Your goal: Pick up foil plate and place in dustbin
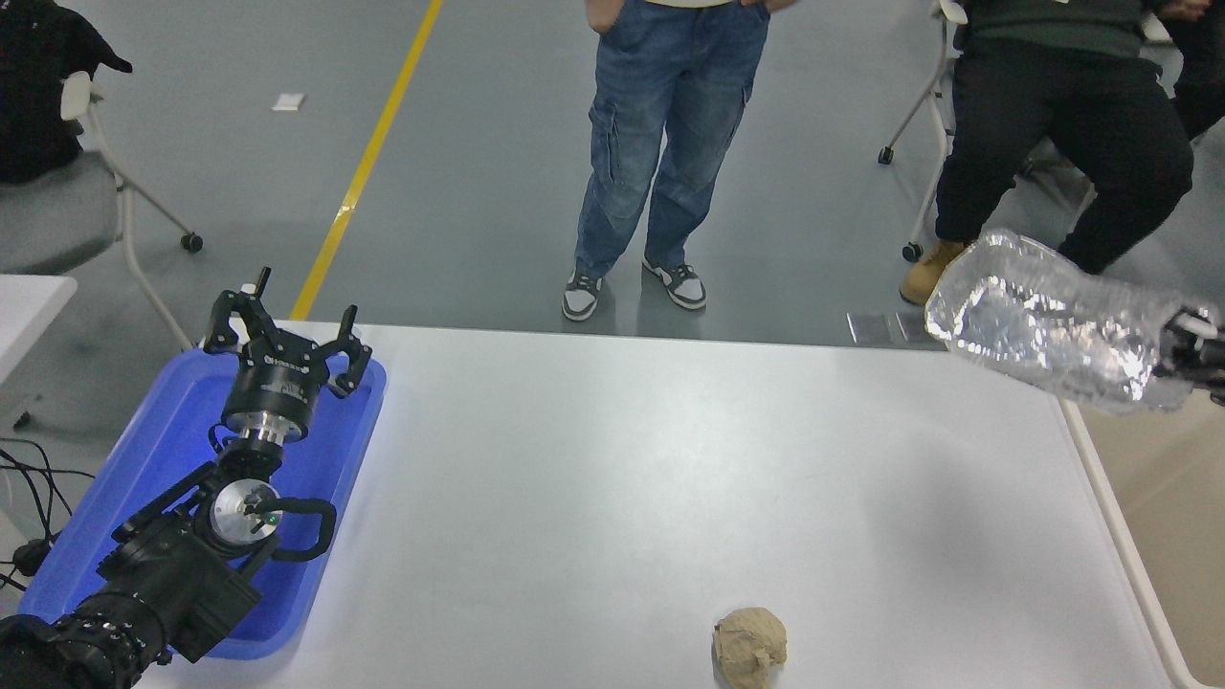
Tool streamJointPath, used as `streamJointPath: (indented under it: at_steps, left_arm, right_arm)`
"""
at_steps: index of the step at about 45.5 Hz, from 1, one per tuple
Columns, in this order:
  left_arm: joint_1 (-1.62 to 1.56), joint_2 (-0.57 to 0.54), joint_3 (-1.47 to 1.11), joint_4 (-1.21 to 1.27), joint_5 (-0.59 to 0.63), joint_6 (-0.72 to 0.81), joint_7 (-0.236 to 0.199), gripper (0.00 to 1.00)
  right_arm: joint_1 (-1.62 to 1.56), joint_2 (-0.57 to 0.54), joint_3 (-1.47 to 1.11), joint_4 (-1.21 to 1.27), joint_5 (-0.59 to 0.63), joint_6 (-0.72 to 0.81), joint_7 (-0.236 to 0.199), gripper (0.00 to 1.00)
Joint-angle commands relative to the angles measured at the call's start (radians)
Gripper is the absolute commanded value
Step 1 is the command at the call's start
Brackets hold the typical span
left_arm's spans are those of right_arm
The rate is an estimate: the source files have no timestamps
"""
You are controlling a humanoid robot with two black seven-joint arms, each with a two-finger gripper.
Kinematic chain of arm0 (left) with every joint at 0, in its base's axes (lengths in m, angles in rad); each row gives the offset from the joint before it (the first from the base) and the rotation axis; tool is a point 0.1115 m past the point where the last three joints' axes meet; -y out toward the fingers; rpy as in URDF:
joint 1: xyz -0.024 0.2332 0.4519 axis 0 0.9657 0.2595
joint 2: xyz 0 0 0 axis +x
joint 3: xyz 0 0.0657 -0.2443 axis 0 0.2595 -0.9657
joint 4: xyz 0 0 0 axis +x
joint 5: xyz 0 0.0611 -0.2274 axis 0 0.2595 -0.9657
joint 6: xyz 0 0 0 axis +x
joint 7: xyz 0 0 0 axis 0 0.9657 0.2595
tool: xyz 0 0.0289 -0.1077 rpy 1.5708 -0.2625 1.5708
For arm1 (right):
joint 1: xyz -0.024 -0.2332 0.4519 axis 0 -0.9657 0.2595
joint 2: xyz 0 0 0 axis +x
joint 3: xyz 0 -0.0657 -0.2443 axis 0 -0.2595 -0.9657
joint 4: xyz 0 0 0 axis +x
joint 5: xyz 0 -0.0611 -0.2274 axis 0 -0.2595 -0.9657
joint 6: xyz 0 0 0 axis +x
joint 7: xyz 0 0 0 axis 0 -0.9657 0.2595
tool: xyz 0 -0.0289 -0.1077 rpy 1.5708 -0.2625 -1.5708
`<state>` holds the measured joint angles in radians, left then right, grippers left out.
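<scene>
The foil plate (pixel 1048 325) is held clear of the table (pixel 612 498), raised above its far right corner, with one end gripped by the right gripper (pixel 1191 352) at the right edge of the view. Only part of that gripper is seen; its fingers are closed on the plate's right end, and the rest of the arm is cut off by the frame. The plate is tilted, open side partly toward the camera, its free end pointing left beyond the table's far edge. The dustbin (pixel 1163 536) is seen along the table's right edge, its pale rim running beside the tabletop and its beige interior open below the plate's held end. The plate is judged very light, thin and easily crushed: the walls are already wrinkled and dented, so a hard squeeze is expected to deform it rather than secure it. A hold on the rim or end wall, as taken here, is judged adequate because of the low weight; slipping from smooth foil is the main risk. The left gripper (pixel 285 337) is parked, fingers spread wide and empty, over the blue tray (pixel 144 450) at the table's left edge. A paper ball (pixel 751 647) lies near the front edge, well apart from the plate. People are seen beyond the far edge.
</scene>
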<state>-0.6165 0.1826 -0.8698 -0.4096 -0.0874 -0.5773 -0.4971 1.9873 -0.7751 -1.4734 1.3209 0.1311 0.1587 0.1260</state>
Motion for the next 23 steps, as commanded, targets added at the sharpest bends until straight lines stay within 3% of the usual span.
streamJointPath:
  at_steps: [1,23]
  left_arm:
    - [0.0,0.0,0.0,0.0,0.0,0.0,0.0,1.0]
    - [0.001,0.0,0.0,0.0,-0.002,0.0,0.0,1.0]
  right_arm:
    - [0.203,-0.001,-0.137,0.003,-0.03,0.143,0.0,0.0]
    - [0.308,0.002,-0.188,-0.003,-0.093,0.2,0.0,0.0]
